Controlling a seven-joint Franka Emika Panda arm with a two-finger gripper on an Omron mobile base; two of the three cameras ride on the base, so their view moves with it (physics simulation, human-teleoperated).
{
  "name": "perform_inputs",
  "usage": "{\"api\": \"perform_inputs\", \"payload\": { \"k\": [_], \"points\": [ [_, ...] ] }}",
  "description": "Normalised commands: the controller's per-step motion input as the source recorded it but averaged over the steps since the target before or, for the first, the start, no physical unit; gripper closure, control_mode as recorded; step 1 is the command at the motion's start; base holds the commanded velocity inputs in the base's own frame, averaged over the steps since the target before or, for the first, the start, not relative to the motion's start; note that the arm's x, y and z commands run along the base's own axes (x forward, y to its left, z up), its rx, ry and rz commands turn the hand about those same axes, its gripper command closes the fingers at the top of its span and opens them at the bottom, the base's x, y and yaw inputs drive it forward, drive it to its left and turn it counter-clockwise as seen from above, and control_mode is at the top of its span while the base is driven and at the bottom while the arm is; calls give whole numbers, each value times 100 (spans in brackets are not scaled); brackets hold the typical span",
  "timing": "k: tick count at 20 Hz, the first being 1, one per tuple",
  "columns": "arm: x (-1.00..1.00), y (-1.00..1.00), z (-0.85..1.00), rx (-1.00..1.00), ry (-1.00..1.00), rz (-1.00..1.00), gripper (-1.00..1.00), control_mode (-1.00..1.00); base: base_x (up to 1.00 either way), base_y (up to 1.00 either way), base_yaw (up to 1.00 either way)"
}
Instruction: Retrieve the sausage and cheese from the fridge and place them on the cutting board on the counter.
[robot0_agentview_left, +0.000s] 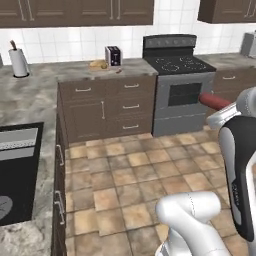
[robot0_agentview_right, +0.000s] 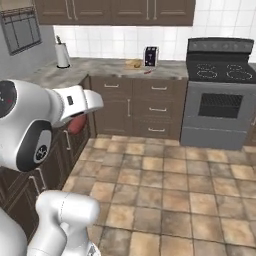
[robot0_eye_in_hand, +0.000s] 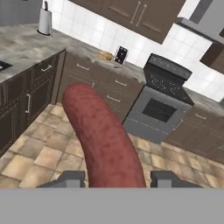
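The claw (robot0_eye_in_hand: 117, 178) is closed on the sausage (robot0_eye_in_hand: 103, 135). In the hand view its two dark tips stand on either side of the lower end of the link, and the reddish-brown body rises from between them and points away from the hand. The grip is at one end, so most of the sausage projects forward; I think this is why it looks so large there. In the left base view the sausage (robot0_agentview_left: 215, 101) sticks out beyond the white wrist, in front of the stove (robot0_agentview_left: 180, 90). In the right base view only its rounded end (robot0_agentview_right: 76, 124) shows below the wrist.

The arm holds the sausage high above the tiled floor (robot0_agentview_left: 135, 175), well apart from every cabinet, probably so that nothing is struck during the carrying.

The cutting board (robot0_agentview_left: 98, 65) lies on the far counter (robot0_agentview_left: 75, 72), just beside the silver toaster (robot0_agentview_left: 113, 55) and left of the stove. It is well apart from the claw. Something small lies on the counter near the board, too small to name. A paper towel roll (robot0_agentview_left: 19, 62) stands further left on the same counter.

My judgement is that the robot is in the transport step for the first item. The cheese is not yet on the board, as far as I can tell, so that part is still to do.
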Motion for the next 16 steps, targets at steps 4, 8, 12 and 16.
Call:
{"api": "perform_inputs", "payload": {
  "k": [4,8,12,16],
  "points": [
    [0,0,0,0,0,0,100,100,100,31,0],
    [0,0,0,0,0,0,100,100,100,38,0],
    [0,0,0,0,0,0,100,100,100,31,0],
    [0,0,0,0,0,0,100,100,100,34,0]
  ]
}}
